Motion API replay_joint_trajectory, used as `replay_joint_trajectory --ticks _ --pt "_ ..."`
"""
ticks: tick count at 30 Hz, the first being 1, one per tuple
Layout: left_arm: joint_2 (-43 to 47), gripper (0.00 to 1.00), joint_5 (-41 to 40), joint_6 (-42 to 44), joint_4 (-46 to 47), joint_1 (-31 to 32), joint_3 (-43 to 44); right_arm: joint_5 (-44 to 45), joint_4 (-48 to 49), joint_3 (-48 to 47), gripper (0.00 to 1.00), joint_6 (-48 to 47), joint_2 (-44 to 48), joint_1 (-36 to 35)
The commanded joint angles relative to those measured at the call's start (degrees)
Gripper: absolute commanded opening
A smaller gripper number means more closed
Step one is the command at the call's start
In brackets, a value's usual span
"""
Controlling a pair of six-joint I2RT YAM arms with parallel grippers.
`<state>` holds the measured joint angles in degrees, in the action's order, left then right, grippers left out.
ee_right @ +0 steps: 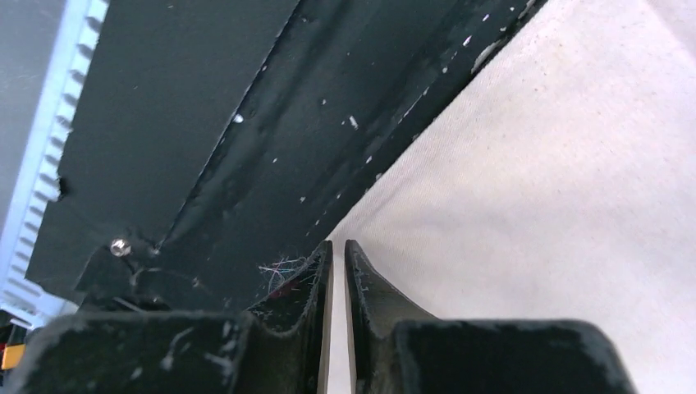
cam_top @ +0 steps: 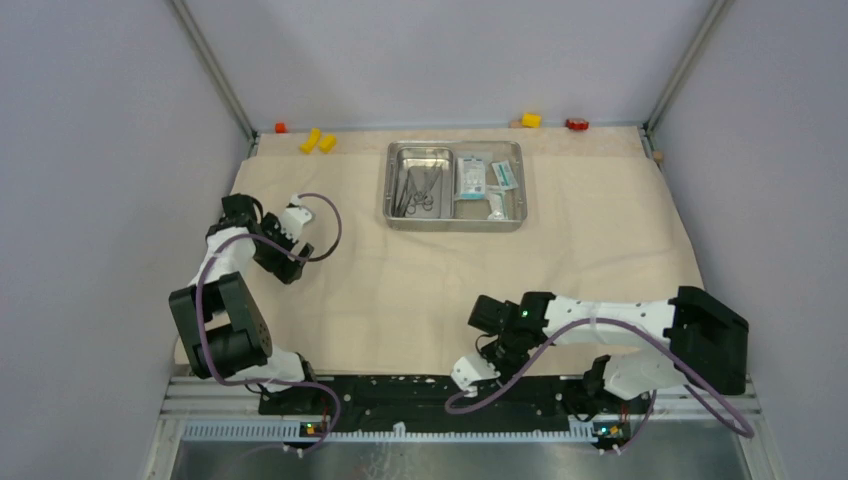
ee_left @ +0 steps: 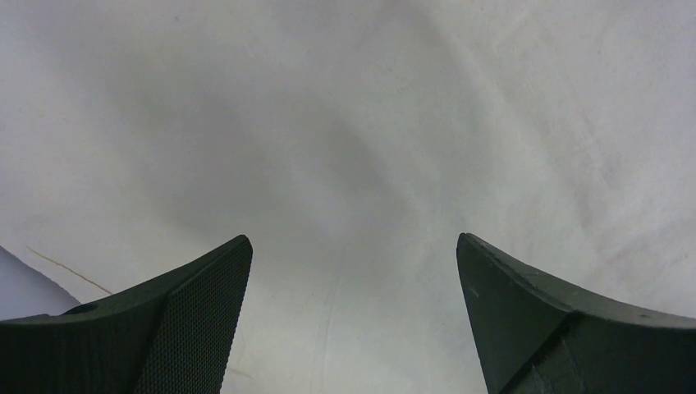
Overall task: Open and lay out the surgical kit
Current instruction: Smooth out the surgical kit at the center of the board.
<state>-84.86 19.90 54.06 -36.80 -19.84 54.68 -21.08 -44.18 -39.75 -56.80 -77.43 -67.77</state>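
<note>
Right hand (ee_right: 336, 245) nearly closed at cloth (ee_right: 533, 205) edge, left hand (ee_left: 353, 242) open; tray (cam_top: 455, 226) holds scissors (cam_top: 418, 190), packets (cam_top: 472, 177).

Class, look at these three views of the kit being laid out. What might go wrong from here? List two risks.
1. The right gripper, jaws almost together at the near edge of the cloth, may tug it; the tray on the cloth could slide and jostle its instruments.
2. The left gripper hangs wide open over bare cloth; closing there might bunch it.
</note>
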Motion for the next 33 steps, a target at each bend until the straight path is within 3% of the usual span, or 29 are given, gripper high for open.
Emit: replay_joint_trajectory --ticks 1,10,15,20,27,33 --pt "3.46 0.99 -2.53 7.78 -6.10 -0.02 -1.31 0.14 -3.66 -0.78 0.09 2.57 7.36 1.34" --pt "10.08 0.99 -8.00 17.37 -11.31 -0.42 -8.75 -2.53 -9.74 -2.61 0.13 -0.48 16.57 26.04" --pt "12.47 0.99 -9.53 20.53 -9.12 -1.22 -14.34 -1.67 -14.43 -1.51 0.14 -9.26 17.31 45.33" --pt "11.77 0.99 -10.64 22.05 -8.08 -1.61 -18.09 0.70 -20.40 -1.47 0.15 -19.25 13.87 60.27" --pt "13.83 0.99 -13.71 24.78 -7.00 -1.76 -24.29 7.50 -20.63 0.60 0.17 -26.03 7.45 72.37" --pt "14.64 0.99 -17.56 27.05 -7.94 -1.78 -27.10 13.50 -18.60 2.52 0.18 -26.26 2.57 73.74"
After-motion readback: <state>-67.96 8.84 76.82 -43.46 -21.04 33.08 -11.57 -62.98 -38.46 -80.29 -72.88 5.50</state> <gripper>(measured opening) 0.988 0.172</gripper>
